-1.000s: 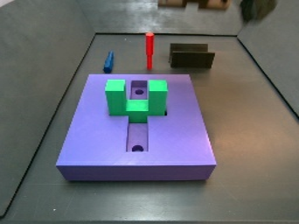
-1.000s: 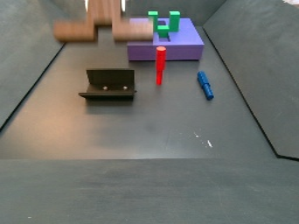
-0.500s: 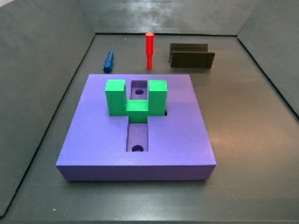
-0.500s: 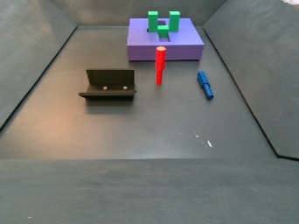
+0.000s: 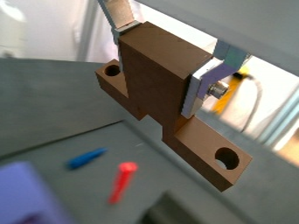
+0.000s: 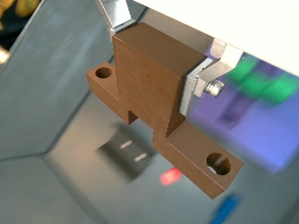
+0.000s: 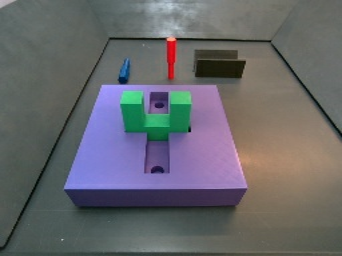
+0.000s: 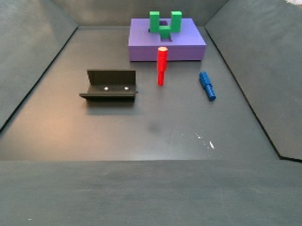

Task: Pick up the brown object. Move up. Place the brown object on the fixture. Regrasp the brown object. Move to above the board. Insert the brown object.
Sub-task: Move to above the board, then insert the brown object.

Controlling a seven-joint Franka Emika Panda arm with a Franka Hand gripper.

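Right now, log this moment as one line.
hand: shut on brown object, high, out of both side views | fixture: bare | board: slot open

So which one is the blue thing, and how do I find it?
Start at the big purple board with the green block on it. On the dark floor just past one end of the board stands a red peg, and the blue thing lies flat beside that peg. It is the only blue piece, short and thin, lying down instead of standing. The gripper, holding the brown object, shows only in the wrist views.
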